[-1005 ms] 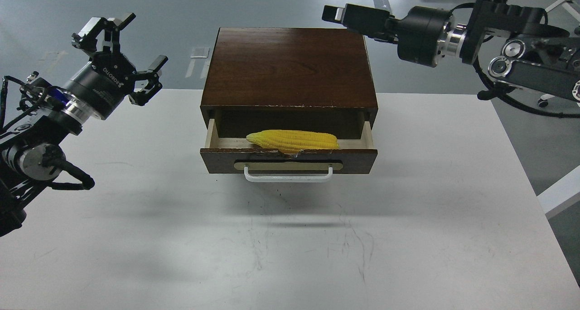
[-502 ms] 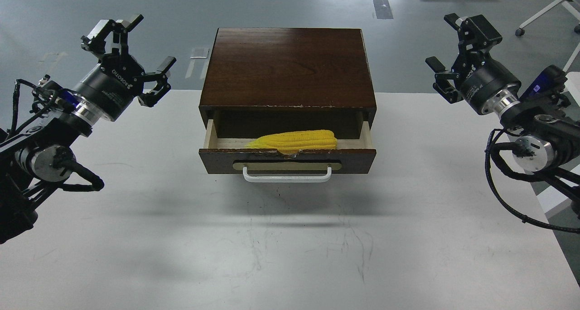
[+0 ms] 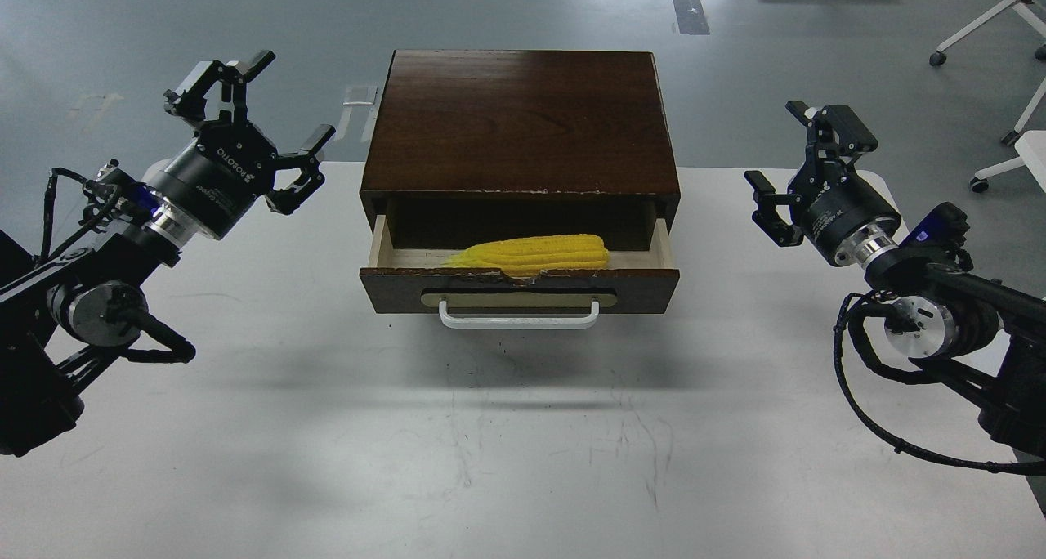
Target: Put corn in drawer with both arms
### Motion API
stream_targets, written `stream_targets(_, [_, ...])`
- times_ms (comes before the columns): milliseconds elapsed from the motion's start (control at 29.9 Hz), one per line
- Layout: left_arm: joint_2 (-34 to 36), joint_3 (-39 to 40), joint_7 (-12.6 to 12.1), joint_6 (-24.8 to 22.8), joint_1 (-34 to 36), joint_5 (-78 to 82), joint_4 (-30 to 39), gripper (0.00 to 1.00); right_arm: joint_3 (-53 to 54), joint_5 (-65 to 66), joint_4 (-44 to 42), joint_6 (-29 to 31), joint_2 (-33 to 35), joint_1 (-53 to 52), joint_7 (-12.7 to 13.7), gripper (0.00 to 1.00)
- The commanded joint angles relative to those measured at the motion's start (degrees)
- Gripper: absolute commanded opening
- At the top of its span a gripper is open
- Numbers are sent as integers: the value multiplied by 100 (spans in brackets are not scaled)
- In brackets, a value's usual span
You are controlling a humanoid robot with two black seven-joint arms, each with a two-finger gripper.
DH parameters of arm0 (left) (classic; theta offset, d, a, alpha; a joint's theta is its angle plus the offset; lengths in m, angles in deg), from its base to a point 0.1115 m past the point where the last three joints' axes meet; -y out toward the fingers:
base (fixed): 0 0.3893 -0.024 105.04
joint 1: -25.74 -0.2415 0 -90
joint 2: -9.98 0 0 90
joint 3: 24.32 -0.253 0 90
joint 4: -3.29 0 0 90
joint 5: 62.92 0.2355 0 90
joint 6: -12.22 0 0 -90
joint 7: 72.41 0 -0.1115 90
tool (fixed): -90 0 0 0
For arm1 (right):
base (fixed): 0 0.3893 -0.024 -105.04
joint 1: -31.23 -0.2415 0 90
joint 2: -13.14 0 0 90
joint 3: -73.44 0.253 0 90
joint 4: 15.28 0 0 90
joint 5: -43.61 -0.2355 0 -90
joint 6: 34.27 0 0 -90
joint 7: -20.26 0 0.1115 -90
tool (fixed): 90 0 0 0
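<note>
Your left gripper (image 3: 249, 114), marked "ROBOTIQ", and right gripper (image 3: 805, 158), lettering seemingly unreadable, both gape empty; corn (image 3: 531, 253) lies in the drawer (image 3: 520, 289) between their jaws.

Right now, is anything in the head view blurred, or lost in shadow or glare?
Head view: sharp throughout. The yellow toy corn cob is well lit in the pale-wood drawer, though the cavity behind it is dark. A soft shadow falls on the white table in front.

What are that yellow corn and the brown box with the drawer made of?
The corn looks like moulded plastic: uniform bright yellow, regular kernel ridges. The box seems dark-stained, glossy wood with visible grain; its drawer shows pale bare wood inside and a chipped top edge.
</note>
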Motion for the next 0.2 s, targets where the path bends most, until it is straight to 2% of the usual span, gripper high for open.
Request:
stream_targets(0, [-31, 9, -6, -8, -44, 0, -1, 98, -9, 16, 8, 16, -99, 1, 0, 100])
stream_targets(167, [-31, 9, -6, -26, -53, 0, -1, 98, -17, 60, 16, 25, -169, 10, 0, 100])
